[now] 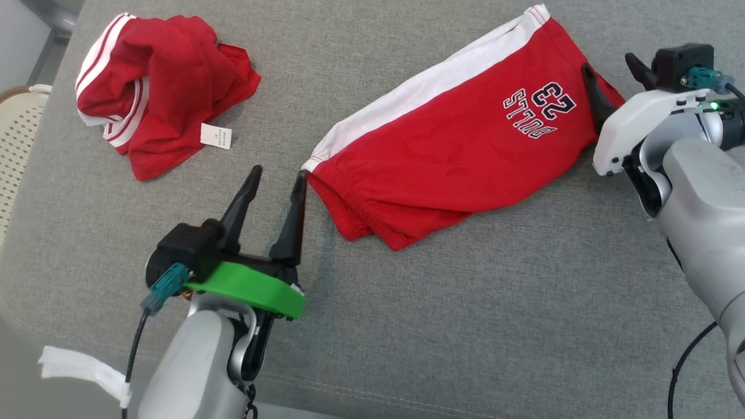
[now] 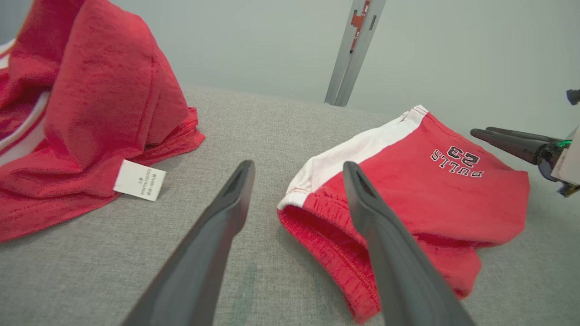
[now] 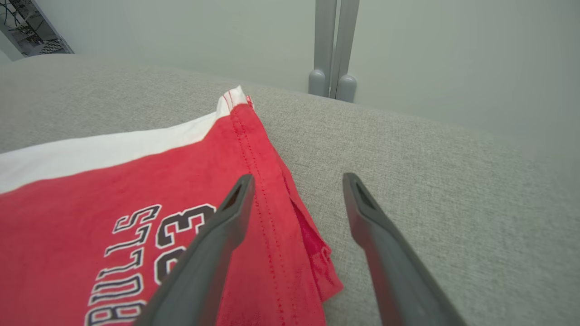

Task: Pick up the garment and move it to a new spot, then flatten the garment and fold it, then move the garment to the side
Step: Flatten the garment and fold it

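The garment (image 1: 454, 145) lies flat on the grey cloth surface, bright red with a white band and "BULLS 23" lettering. My left gripper (image 1: 278, 173) stands open at its lower left corner, one finger just beside the hem, holding nothing. The left wrist view has that corner (image 2: 421, 190) under the right finger of the left gripper (image 2: 299, 166). My right gripper (image 1: 608, 64) is open at the garment's right edge. In the right wrist view the right gripper (image 3: 299, 179) straddles that hem of the garment (image 3: 113, 181), one finger over the cloth, one over bare surface.
A second red piece of clothing (image 1: 169, 87) with white stripes and a white tag lies crumpled at the far left (image 2: 90, 99). A pale woven chair (image 1: 17, 134) stands past the left edge. A grey post (image 3: 333, 45) rises behind the surface.
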